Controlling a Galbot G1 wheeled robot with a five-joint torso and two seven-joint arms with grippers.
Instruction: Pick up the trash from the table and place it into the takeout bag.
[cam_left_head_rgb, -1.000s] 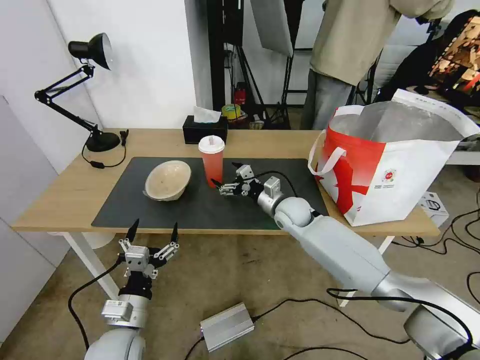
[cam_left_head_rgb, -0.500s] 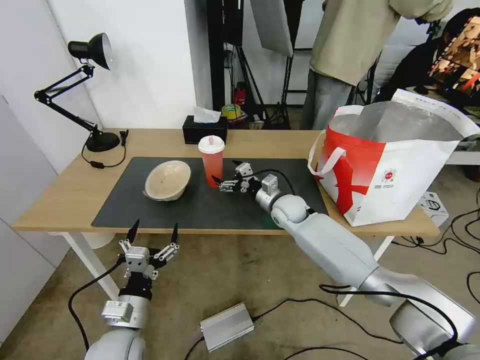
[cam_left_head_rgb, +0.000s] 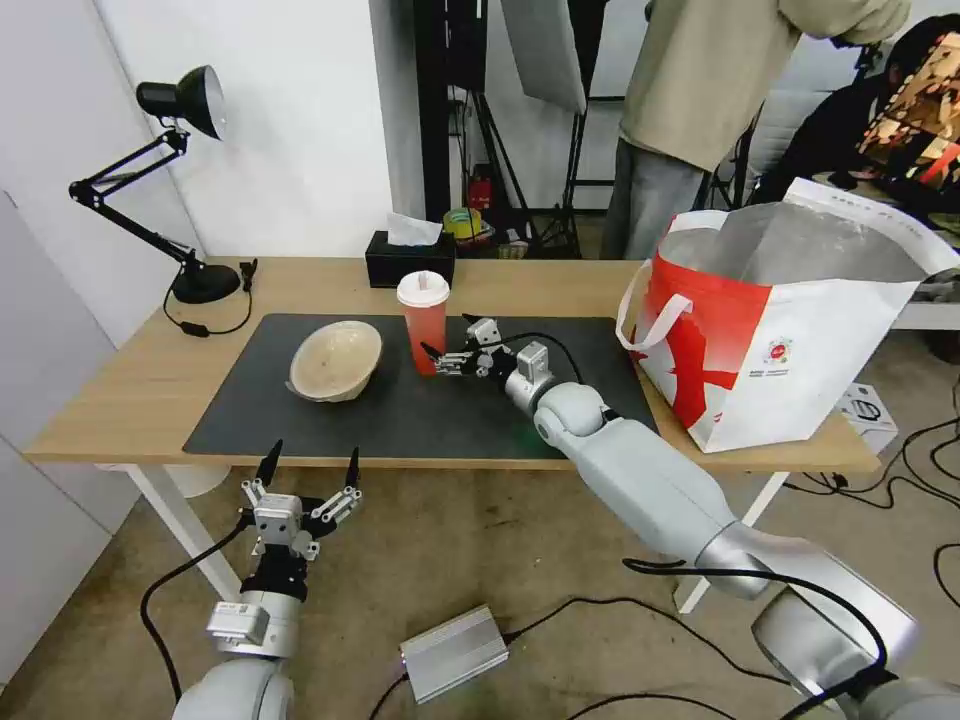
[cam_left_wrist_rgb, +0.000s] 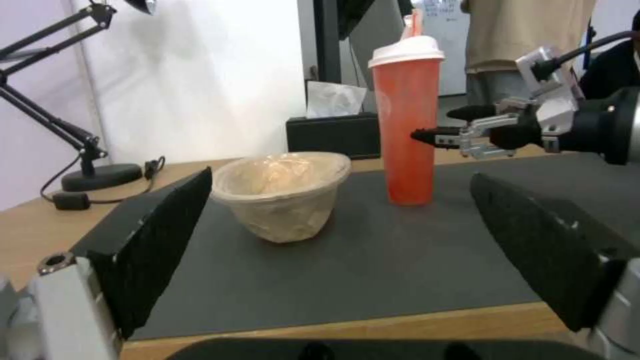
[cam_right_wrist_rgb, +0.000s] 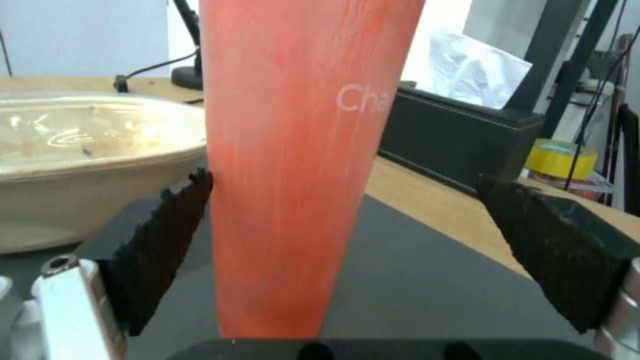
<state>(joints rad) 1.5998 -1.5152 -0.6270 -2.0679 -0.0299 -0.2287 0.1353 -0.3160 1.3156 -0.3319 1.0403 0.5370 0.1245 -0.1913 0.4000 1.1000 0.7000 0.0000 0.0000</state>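
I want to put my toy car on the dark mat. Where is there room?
The mat is bare along its front edge, in front of the beige bowl and red cup, and at its left end beside the bowl. It is crowded in the middle: the open right claw reaches around the cup there.

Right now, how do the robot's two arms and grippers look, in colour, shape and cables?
Both arms are smooth rounded shells of silver-grey. Each ends in a black wrist section and a small silver block. The left gripper and the right gripper each have bare-metal links that carry two black, pointed fingers with a ridged inner face. A thin black cable loops along the outside of each arm.
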